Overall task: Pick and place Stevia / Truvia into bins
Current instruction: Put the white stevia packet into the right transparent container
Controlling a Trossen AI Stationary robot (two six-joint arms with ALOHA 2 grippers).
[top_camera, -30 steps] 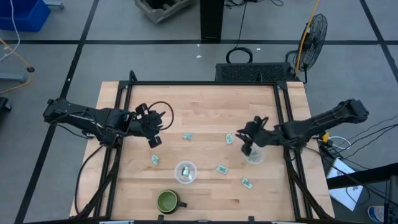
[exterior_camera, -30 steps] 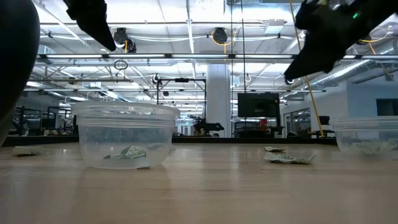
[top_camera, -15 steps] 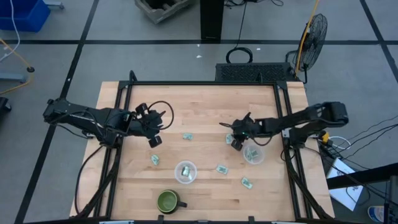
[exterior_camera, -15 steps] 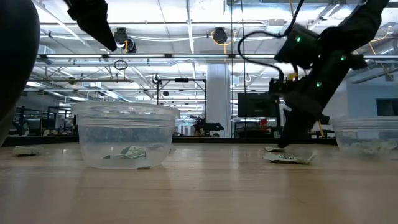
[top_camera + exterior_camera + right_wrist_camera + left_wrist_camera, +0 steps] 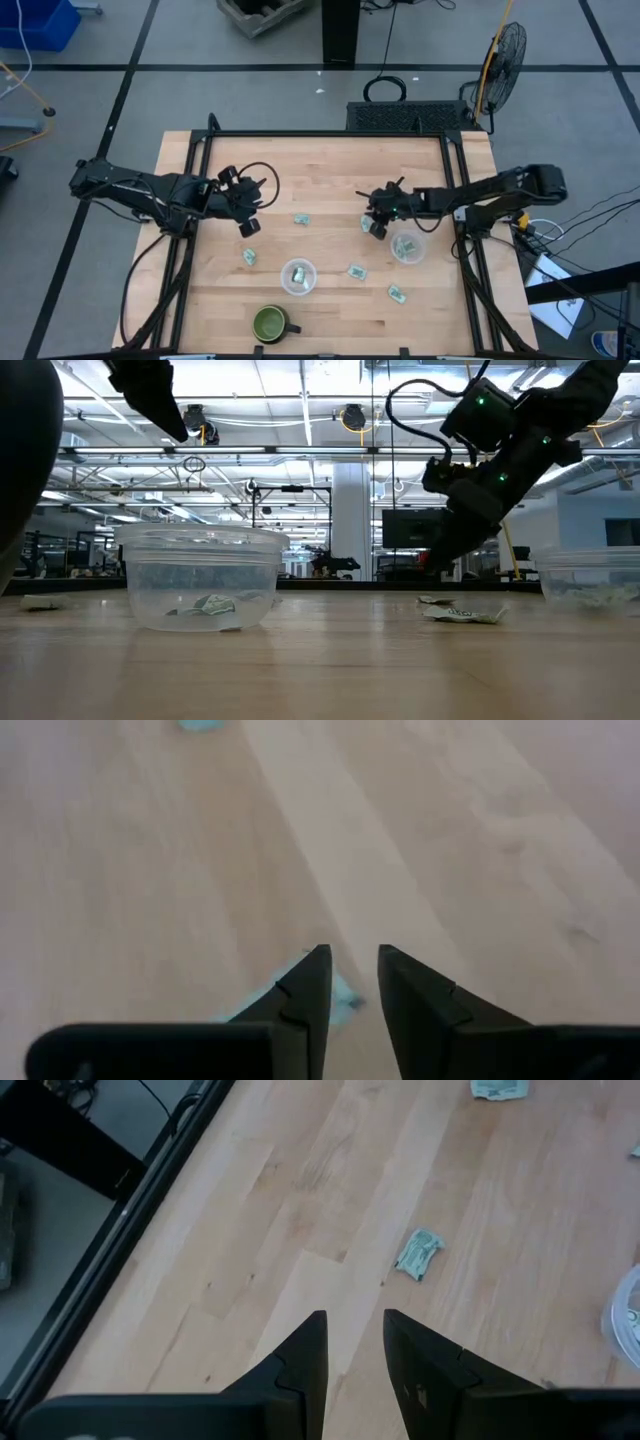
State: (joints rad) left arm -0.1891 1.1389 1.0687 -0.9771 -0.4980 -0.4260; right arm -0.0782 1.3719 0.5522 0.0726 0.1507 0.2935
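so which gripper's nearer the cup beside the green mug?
Left, narrowly. The left gripper sits up and left of that cup; the right gripper is farther off to the cup's upper right, over a packet.

packet (image 5: 340, 992) mostly hidden behind right end effector (image 5: 350, 982) fingers

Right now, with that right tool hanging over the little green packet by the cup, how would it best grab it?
From straight above. The packet lies flat on the table, so its sides offer little to pinch. The right tool, its fingers slightly apart, should probably straddle the short width and close on the two long edges, away from the cup.
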